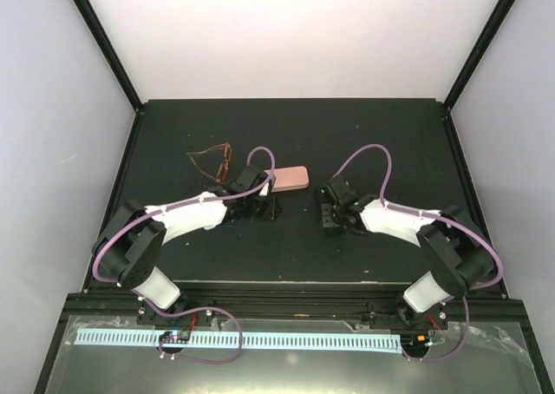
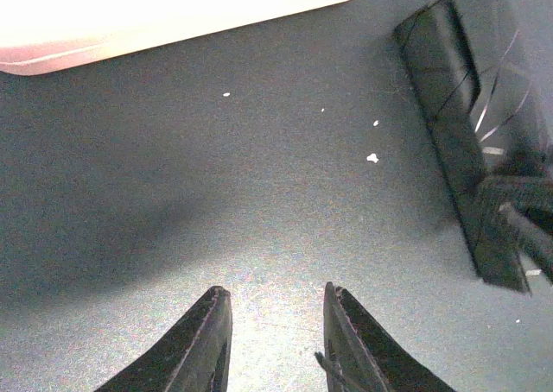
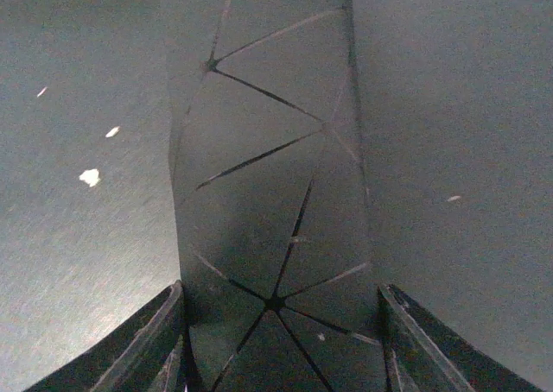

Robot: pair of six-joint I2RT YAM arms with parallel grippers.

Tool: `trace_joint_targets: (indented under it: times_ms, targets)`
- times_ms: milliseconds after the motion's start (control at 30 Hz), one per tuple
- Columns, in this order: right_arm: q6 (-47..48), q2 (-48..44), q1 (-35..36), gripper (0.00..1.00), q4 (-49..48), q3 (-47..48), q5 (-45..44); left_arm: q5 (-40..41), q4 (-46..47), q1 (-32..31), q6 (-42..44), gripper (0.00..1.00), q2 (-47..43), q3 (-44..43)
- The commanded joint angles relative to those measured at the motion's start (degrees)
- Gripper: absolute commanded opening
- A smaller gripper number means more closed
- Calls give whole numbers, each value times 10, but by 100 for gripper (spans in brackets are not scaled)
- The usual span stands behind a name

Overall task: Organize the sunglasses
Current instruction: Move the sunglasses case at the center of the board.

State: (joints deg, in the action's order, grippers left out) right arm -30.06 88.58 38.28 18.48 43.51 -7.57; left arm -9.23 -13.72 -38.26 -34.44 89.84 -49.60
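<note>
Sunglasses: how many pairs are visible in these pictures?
1. A brown pair lies on the table, toward the back, just left of the pink case. The right fingers grip only a black case. Another pair may be hidden from view.

**Arm Construction and Colour**

The left arm (image 1: 186, 220) and right arm (image 1: 395, 219) carried white shells between black joints, with white collars at the bases. A purple cable (image 1: 260, 149) ran along each. The tool fingers (image 2: 212, 344) were black, tapered and matte.
</note>
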Motion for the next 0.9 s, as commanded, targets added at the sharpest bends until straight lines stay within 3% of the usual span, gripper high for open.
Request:
trace_joint_targets:
  times_ms: [0, 333, 633, 867]
  targets:
    - [-47, 15, -38, 48, 12, 4, -52, -6, -1, 4, 13, 31, -16, 3]
    - [-25, 90, -144, 41, 30, 94, -47, -7, -3, 6, 18, 31, -22, 8]
    - [14, 130, -204, 40, 44, 160, -60, -8, -6, 18, 25, 32, -27, 7]
    - [60, 115, -205, 60, 28, 183, -9, -7, -12, 34, 30, 33, -36, 7]
